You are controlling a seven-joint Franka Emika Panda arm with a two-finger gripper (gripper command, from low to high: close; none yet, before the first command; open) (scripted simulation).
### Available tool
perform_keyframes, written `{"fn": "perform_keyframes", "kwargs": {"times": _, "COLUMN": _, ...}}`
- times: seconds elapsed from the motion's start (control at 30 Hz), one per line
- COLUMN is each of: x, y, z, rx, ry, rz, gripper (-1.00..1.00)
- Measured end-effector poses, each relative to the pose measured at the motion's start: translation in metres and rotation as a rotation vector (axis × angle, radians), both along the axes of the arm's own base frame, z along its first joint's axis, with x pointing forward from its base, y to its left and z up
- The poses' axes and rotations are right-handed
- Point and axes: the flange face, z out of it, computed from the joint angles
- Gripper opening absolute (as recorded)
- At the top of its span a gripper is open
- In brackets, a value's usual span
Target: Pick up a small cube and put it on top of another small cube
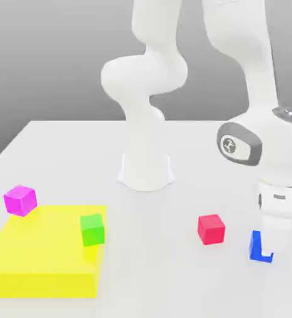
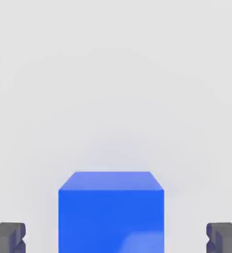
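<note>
The table [image 1: 173, 273] is a pale grey-white surface carrying everything else. The arm [image 1: 150, 93] rises from its base at the back middle of the table, loops out of the frame's top, and comes down again on the exterior view's right, ending low over the surface.

A flat yellow slab [image 1: 40, 261] lies at the front on the exterior view's left. It is a solid block with no rim or hollow, so nothing sits inside it; things only rest on or against it. The green cube [image 1: 92, 229] stands upright near the slab's far right edge, seemingly on its top, close to the corner. The magenta cube [image 1: 20, 200] sits at the slab's far left corner, tilted a little; whether it rests on the slab or just behind it cannot be told.

The red cube [image 1: 211, 228] stands alone on the bare table, between the slab and the arm's wrist.

The gripper [image 1: 271, 253] reaches down at the blue cube [image 1: 258, 245], which rests on the table just beside the red one, toward the exterior view's right. In the hand view the blue cube [image 2: 111, 212] lies between the two dark fingertips [image 2: 8, 237], which are spread wide with a clear gap on each side, not touching it.
</note>
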Motion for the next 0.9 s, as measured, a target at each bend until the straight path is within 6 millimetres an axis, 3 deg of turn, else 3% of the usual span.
{"fn": "perform_keyframes", "kwargs": {"times": 0.2, "x": 0.000, "y": 0.000, "z": -0.002, "rx": -0.001, "ry": 0.001, "rz": 0.001, "gripper": -1.00}}
{"fn": "perform_keyframes", "kwargs": {"times": 0.4, "x": 0.003, "y": -0.004, "z": 0.055, "rx": -0.002, "ry": -0.001, "rz": -0.003, "gripper": -1.00}}
{"fn": "perform_keyframes", "kwargs": {"times": 0.47, "x": 0.029, "y": -0.040, "z": 0.074, "rx": -0.008, "ry": -0.014, "rz": -0.039, "gripper": -1.00}}
{"fn": "perform_keyframes", "kwargs": {"times": 0.57, "x": 0.075, "y": -0.136, "z": 0.102, "rx": -0.020, "ry": -0.031, "rz": -0.162, "gripper": -1.00}}
{"fn": "perform_keyframes", "kwargs": {"times": 0.63, "x": 0.088, "y": -0.196, "z": 0.119, "rx": -0.029, "ry": -0.038, "rz": -0.220, "gripper": -1.00}}
{"fn": "perform_keyframes", "kwargs": {"times": 0.77, "x": 0.088, "y": -0.289, "z": 0.149, "rx": -0.039, "ry": -0.043, "rz": -0.270, "gripper": -1.00}}
{"fn": "perform_keyframes", "kwargs": {"times": 0.9, "x": 0.062, "y": -0.389, "z": 0.169, "rx": -0.041, "ry": -0.034, "rz": -0.360, "gripper": -1.00}}
